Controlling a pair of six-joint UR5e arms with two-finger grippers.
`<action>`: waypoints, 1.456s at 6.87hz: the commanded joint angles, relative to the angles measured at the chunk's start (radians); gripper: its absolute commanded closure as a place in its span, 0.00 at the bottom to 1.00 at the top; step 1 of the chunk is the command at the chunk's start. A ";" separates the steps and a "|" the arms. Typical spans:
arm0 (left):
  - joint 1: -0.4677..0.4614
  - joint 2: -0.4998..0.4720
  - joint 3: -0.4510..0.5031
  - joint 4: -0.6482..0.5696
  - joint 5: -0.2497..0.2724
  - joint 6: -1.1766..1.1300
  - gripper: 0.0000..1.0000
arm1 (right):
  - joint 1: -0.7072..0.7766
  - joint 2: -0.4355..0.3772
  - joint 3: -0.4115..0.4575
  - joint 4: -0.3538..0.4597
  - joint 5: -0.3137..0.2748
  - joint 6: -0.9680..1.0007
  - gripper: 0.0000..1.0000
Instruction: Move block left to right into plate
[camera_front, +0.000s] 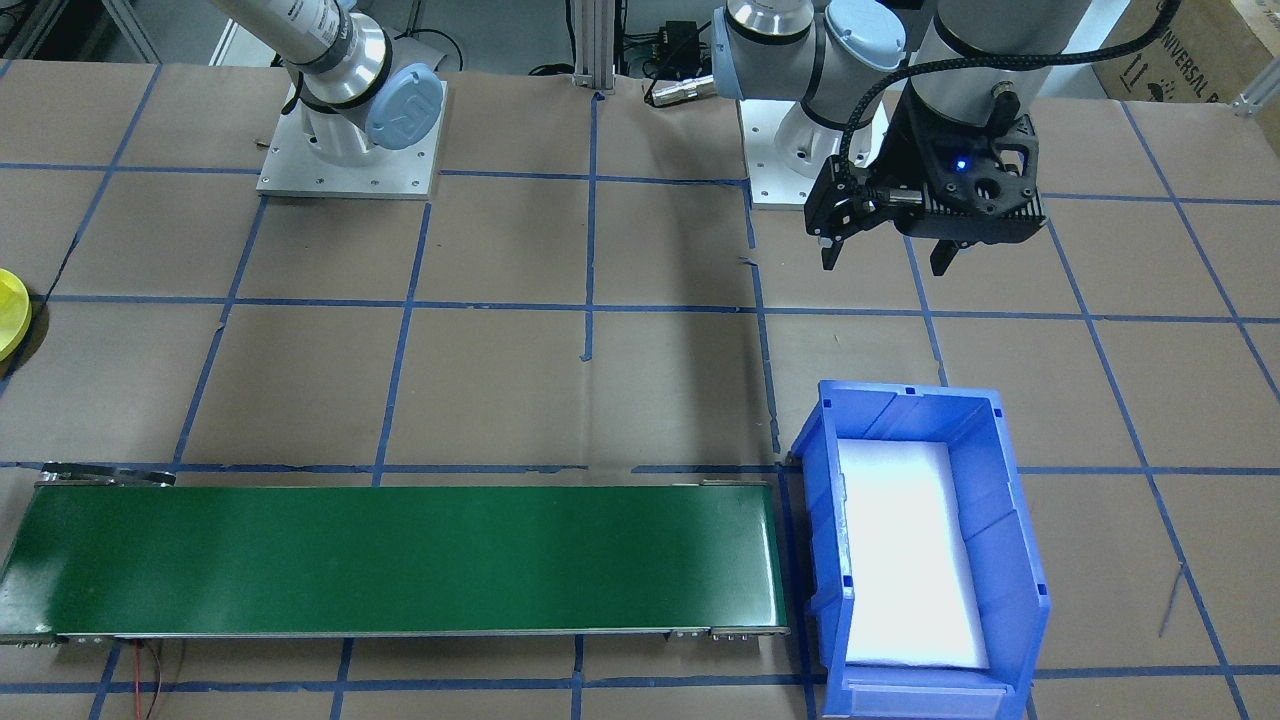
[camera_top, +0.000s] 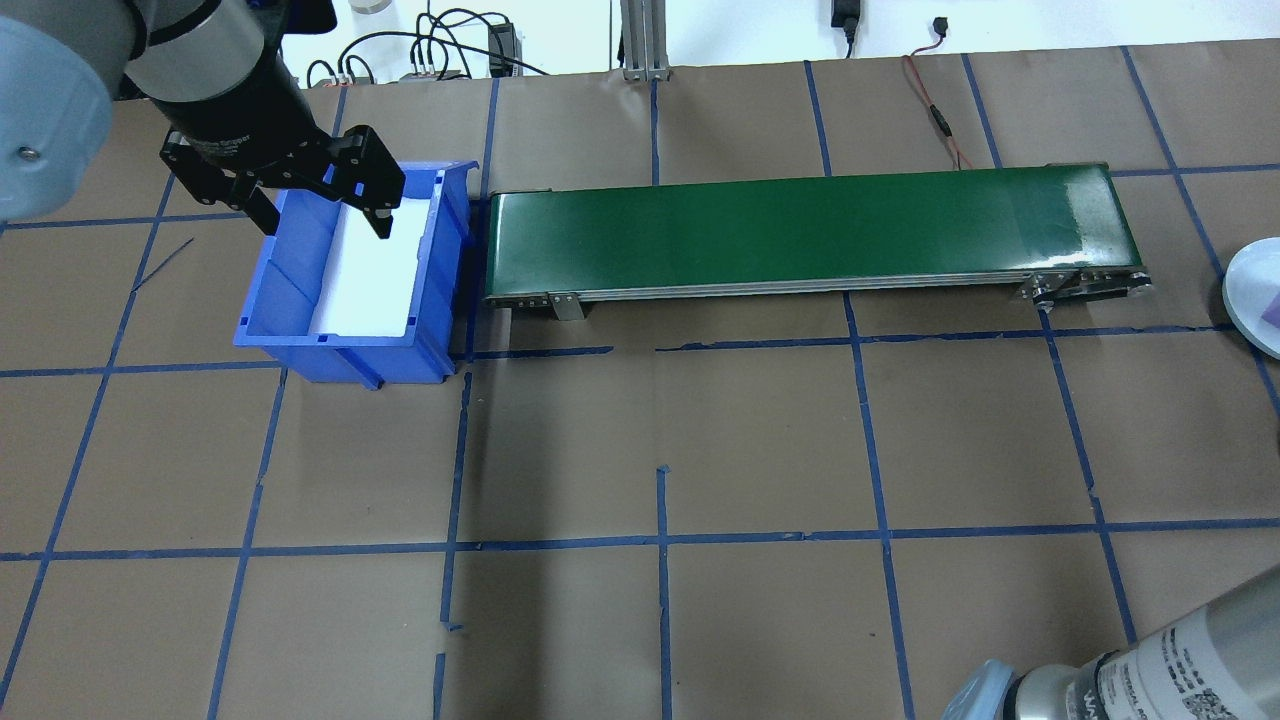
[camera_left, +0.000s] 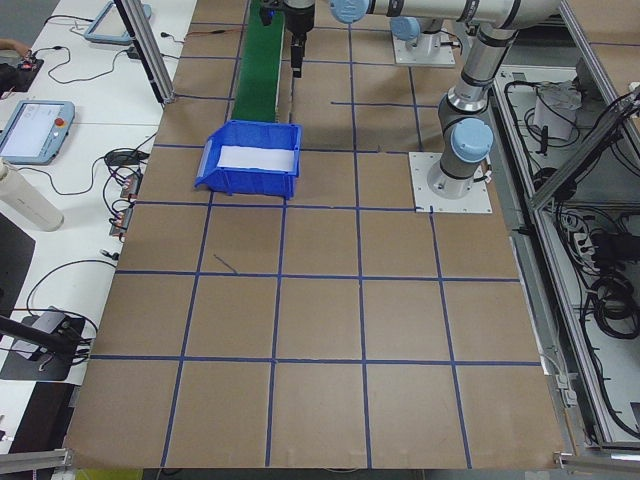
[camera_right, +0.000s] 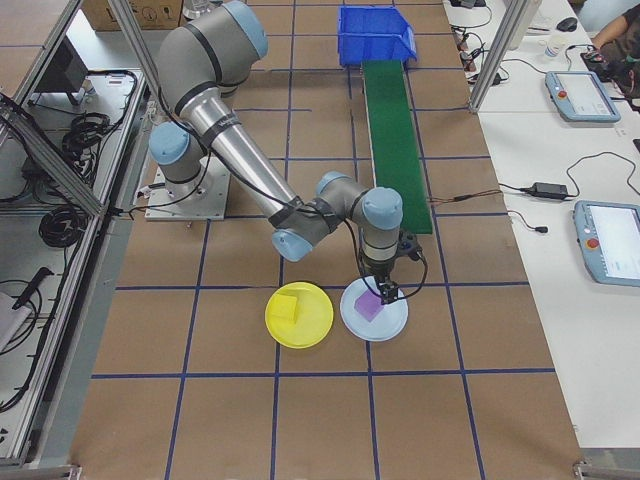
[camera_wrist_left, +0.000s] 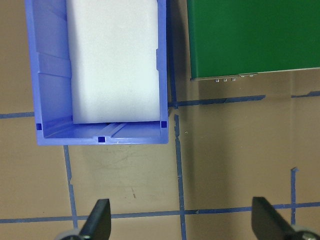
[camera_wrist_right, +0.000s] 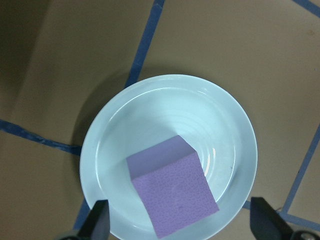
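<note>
We judge the purple textured foam cube (camera_wrist_right: 172, 186), in the pale blue round plate (camera_wrist_right: 100, 150), light and compressible; we grip opposite flat faces; right gripper (camera_wrist_right: 178, 220) wide open, empty; left gripper (camera_wrist_left: 180, 220) likewise, near the blue rectangular plastic bin (camera_wrist_left: 50, 75).

table (camera_top: 760, 450) | conveyor (camera_top: 800, 230) | blue bin (camera_top: 300, 345) | yellow plate (camera_right: 315, 320) | pale plate (camera_right: 392, 322)

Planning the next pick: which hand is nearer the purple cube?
Right. The right hand hovers open directly above the purple cube; the left hand hangs open over the blue bin, past the belt's far end.
</note>
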 joint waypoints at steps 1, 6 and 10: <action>0.000 0.001 -0.006 0.003 0.005 0.004 0.00 | 0.111 -0.142 0.002 0.234 0.007 0.219 0.00; 0.000 0.001 -0.006 0.006 0.003 0.006 0.00 | 0.572 -0.407 0.002 0.656 -0.010 1.006 0.00; 0.000 0.004 0.003 0.006 0.003 0.007 0.00 | 0.847 -0.461 -0.003 0.714 0.002 1.276 0.00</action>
